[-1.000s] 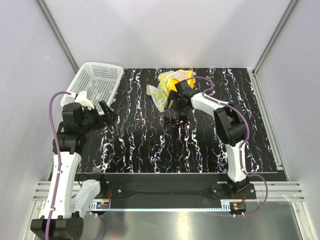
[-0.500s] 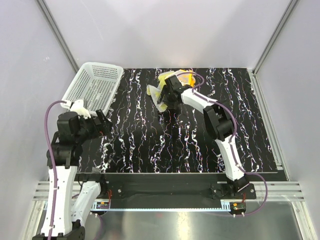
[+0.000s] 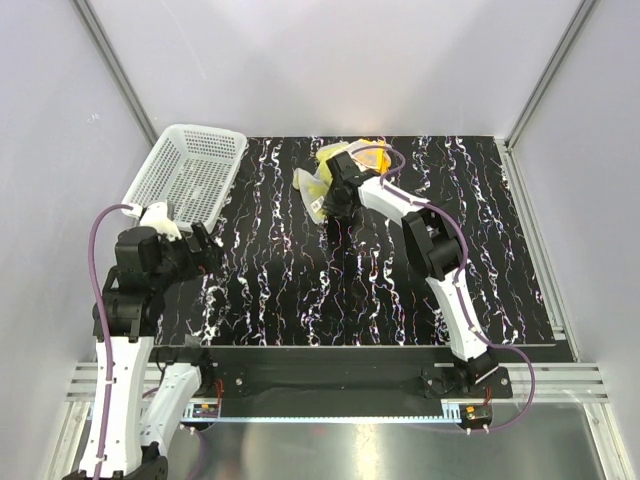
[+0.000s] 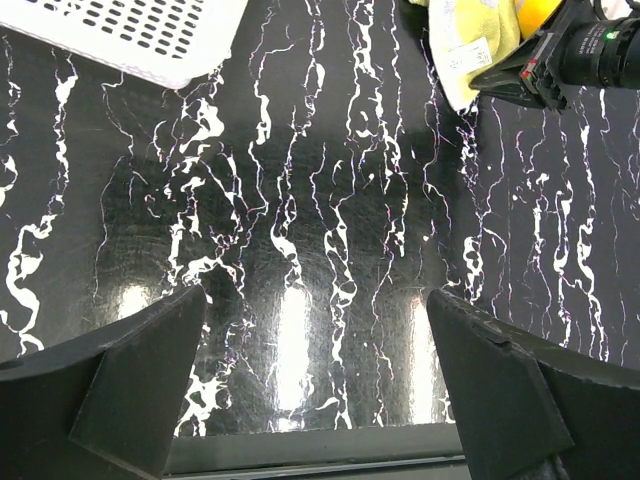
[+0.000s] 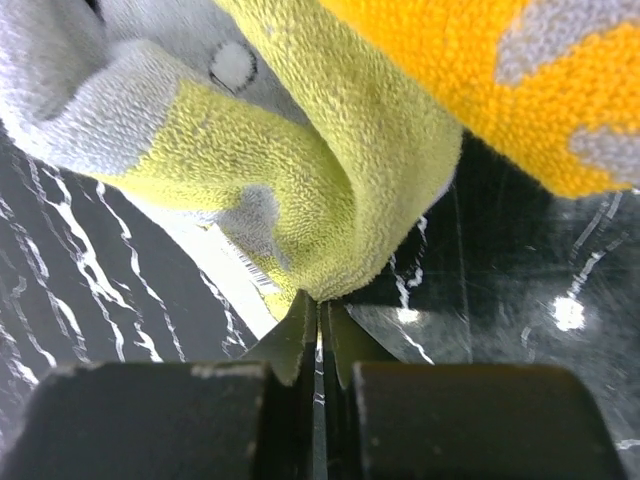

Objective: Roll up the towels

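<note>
The two towels lie bunched together at the back middle of the table. The pale yellow towel (image 3: 316,184) (image 5: 330,170) (image 4: 468,40) is at the front left of the heap, with the orange towel (image 3: 373,157) (image 5: 500,80) behind it. My right gripper (image 3: 338,200) (image 5: 320,300) is shut, its tips pinching the lower fold of the yellow towel just above the table. A white barcode label (image 5: 235,265) hangs from that towel. My left gripper (image 3: 205,250) (image 4: 315,330) is wide open over bare table at the left, holding nothing.
A white mesh basket (image 3: 190,170) (image 4: 130,30) stands at the back left, near the left arm. The table top (image 3: 300,290) is black with white veins. Its near edge shows between the left fingers in the left wrist view.
The right gripper has moved left onto the yellow towel's front edge and shut on it. The left arm has drawn back a little towards the near left, still open.
</note>
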Tool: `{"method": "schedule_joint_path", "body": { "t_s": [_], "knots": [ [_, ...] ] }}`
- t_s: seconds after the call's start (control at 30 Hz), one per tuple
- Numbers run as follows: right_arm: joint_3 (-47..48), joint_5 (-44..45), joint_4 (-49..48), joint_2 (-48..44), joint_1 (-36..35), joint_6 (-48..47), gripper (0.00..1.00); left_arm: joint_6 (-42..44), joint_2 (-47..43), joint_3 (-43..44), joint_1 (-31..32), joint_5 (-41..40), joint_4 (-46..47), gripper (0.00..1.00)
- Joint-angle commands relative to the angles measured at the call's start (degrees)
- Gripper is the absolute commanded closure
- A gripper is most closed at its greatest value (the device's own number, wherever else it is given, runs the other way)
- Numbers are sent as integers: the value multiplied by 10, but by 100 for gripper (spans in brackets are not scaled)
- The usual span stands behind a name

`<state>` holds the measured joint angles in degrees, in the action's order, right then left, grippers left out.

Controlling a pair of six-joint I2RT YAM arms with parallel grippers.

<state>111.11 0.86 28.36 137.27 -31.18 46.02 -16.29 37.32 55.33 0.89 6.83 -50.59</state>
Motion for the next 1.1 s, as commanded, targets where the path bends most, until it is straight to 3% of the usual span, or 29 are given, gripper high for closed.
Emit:
{"method": "schedule_joint_path", "body": {
  "t_s": [0.0,0.1,0.23,0.33,0.37,0.5,0.53,0.7,0.73,0.9,1.0,1.07],
  "knots": [
    [34,13,61,-14,-9,-49,100,6,-8,-2,3,-7,20,1],
    [121,-7,112,-35,-9,-92,100,5,-11,-4,3,-9,21,1],
    [362,-48,209,-39,-9,-145,100,6,-11,-5,3,-9,24,1],
    [461,-52,259,-71,-9,-175,100,4,-10,1,3,-5,24,1],
    [453,-55,260,-92,-9,-180,100,3,-12,5,3,-2,21,1],
    [275,-89,218,-268,-13,-176,100,-3,-21,24,3,3,14,1],
    [180,-96,209,-297,-18,-175,100,-5,-25,26,3,5,13,1],
    [-104,-113,129,-450,-75,-122,100,-26,-35,15,3,40,11,1],
    [-187,-116,116,-466,-105,-112,100,-30,-37,12,3,45,12,1],
    [-407,-123,74,-523,-177,-60,100,-59,-48,-14,3,81,18,1],
    [-490,-161,15,-519,-204,-24,100,-75,-49,-38,3,103,38,1],
    [-497,-194,-7,-500,-243,-33,100,-91,-43,-50,3,117,60,1]
  ]
}}
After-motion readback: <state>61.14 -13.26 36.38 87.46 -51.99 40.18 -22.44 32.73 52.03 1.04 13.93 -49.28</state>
